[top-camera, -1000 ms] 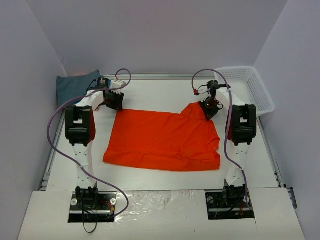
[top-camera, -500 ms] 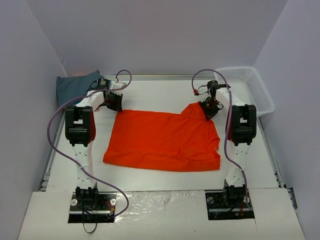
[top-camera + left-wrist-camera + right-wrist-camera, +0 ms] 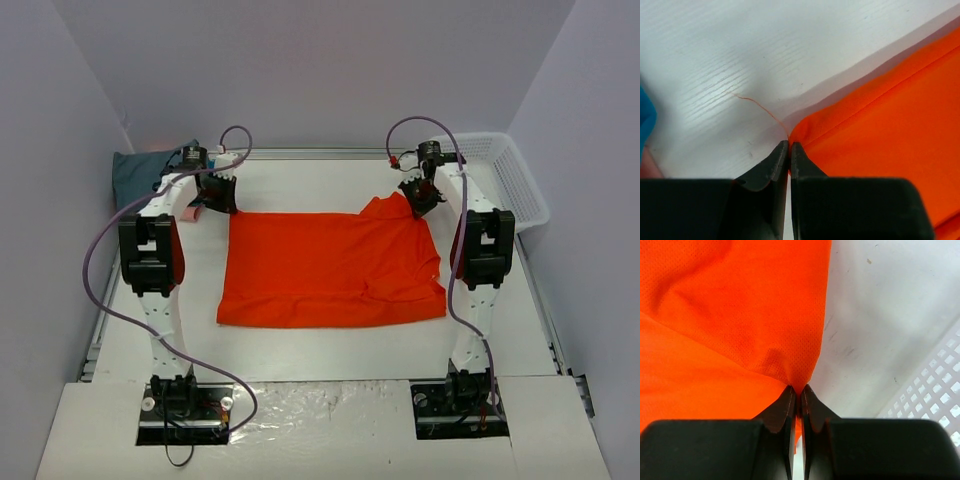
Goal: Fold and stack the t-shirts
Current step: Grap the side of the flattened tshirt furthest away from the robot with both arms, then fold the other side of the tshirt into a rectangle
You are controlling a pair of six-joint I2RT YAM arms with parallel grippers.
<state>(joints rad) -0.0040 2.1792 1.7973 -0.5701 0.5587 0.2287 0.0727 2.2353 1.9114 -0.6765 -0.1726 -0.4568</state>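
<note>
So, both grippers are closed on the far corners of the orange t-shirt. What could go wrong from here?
1. The left gripper pinches only the very corner tip of the orange t-shirt; it may slip out when lifted.
2. Near the right gripper the cloth is bunched, so the fold may come out uneven.
3. The white mesh basket stands close beside the right gripper and might be bumped.

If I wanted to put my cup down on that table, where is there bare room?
Two bare strips of table: one beyond the orange t-shirt, between the left gripper and right gripper; one nearer, between the shirt's front edge and the arm bases. Crowded: the far-left corner, holding the folded t-shirts, and the far-right, by the white basket.
</note>
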